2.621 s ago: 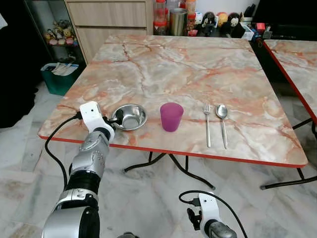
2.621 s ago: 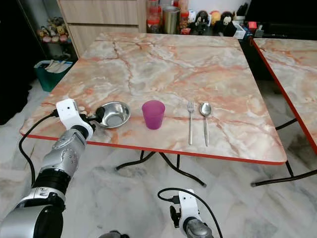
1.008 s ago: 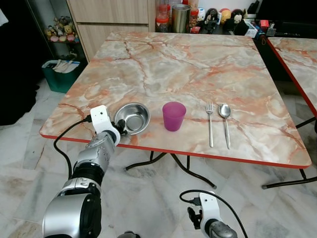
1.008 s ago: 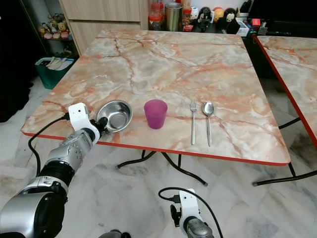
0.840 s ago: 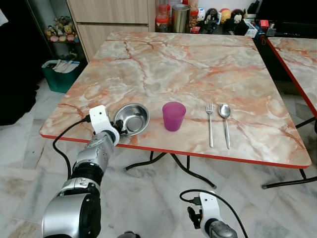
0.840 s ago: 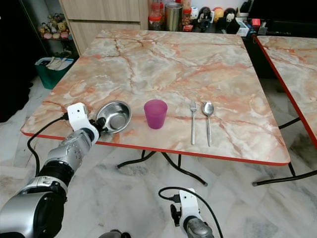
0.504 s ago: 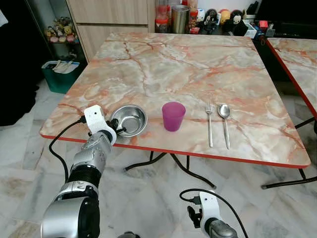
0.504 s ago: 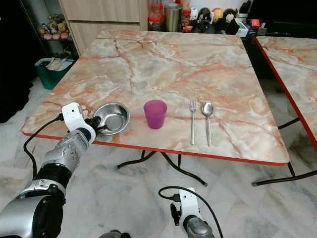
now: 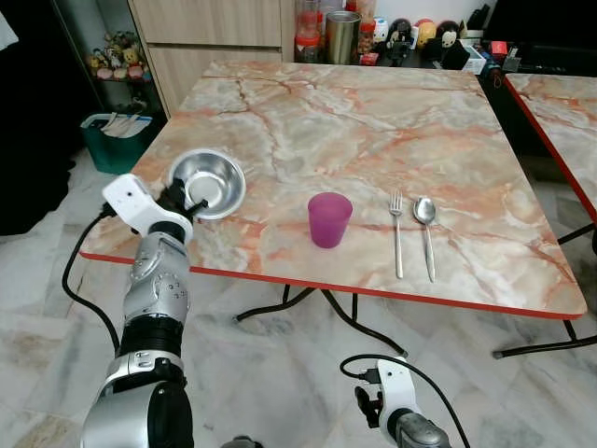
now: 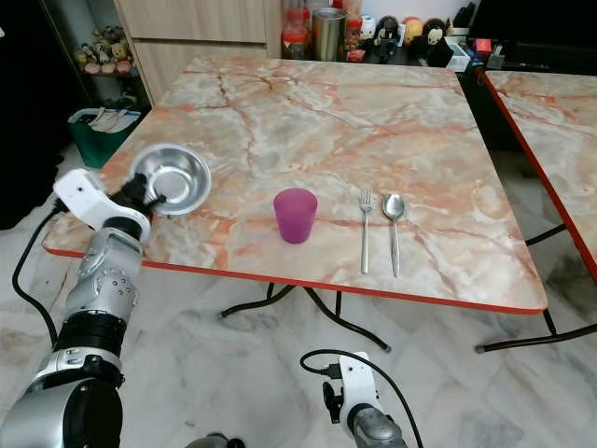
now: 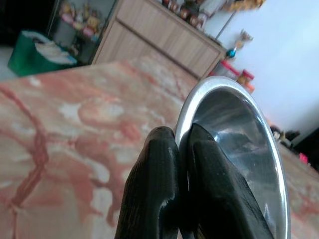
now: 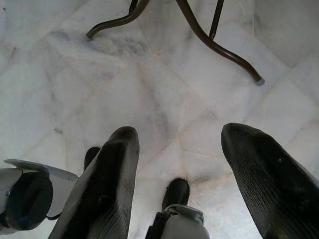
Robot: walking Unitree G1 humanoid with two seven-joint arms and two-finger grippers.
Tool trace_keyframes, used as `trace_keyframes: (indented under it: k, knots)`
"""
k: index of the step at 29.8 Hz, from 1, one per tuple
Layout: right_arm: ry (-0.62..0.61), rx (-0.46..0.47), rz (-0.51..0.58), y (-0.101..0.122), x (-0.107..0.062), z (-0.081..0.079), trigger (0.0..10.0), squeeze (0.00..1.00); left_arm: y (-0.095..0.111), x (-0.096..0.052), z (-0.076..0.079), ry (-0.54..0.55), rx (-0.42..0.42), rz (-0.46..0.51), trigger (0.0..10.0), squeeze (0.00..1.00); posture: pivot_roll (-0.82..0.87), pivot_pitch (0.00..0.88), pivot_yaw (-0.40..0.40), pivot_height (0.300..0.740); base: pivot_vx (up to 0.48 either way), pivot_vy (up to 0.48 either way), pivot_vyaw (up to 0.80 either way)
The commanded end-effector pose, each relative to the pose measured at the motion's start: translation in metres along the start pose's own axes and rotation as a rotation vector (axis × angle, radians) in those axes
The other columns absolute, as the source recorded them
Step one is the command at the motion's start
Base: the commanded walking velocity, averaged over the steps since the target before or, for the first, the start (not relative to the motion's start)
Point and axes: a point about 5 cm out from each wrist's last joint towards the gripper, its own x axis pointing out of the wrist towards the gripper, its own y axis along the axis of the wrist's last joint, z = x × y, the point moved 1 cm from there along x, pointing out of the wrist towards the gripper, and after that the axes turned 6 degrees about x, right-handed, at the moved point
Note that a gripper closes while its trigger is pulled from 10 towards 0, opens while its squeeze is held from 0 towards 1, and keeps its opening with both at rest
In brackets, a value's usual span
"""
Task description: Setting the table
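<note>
My left gripper [image 9: 177, 198] is shut on the near rim of a steel bowl [image 9: 209, 181], which hangs tilted above the front left part of the marble table [image 9: 373, 121]. In the left wrist view both black fingers [image 11: 164, 184] pinch the bowl's rim [image 11: 227, 89]. A purple cup [image 9: 329, 219] stands near the table's front edge. To its right lie a fork [image 9: 397, 233] and a spoon [image 9: 426, 227] side by side. My right gripper [image 12: 182, 191] hangs open below the table, over the floor.
Jars and a metal canister [image 9: 342, 23] crowd the table's far edge, with small figures beside them. A green bin [image 9: 112, 140] stands on the floor to the left by wooden drawers. A second table [image 9: 560, 112] is on the right. Curved table legs [image 12: 209, 40] cross the floor.
The left gripper has lifted the bowl off the table and carried it left and farther back, tilting it. The cup, fork and spoon stay put.
</note>
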Motion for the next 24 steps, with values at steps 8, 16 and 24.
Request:
trace_keyframes:
  k: [8, 16, 24]
  knots:
    - [0.005, -0.01, -0.005, 0.0, 0.0, 0.002, 10.0, 0.0, 0.016, -0.009, 0.013, -0.032, 0.038, 0.153, 10.0, 0.0, 0.12, 0.0, -0.02, 0.715, 0.0, -0.209, 0.0]
    - [-0.003, -0.025, -0.014, -0.002, -0.001, 0.007, 10.0, 0.0, 0.022, -0.011, 0.021, -0.046, 0.062, 0.199, 10.0, 0.0, 0.11, 0.0, -0.033, 0.715, 0.0, -0.439, 0.0]
    - [0.0, -0.022, -0.021, -0.003, -0.001, 0.007, 10.0, 0.0, 0.025, -0.011, 0.024, -0.053, 0.081, 0.211, 10.0, 0.0, 0.11, 0.0, -0.033, 0.715, 0.0, -0.462, 0.0]
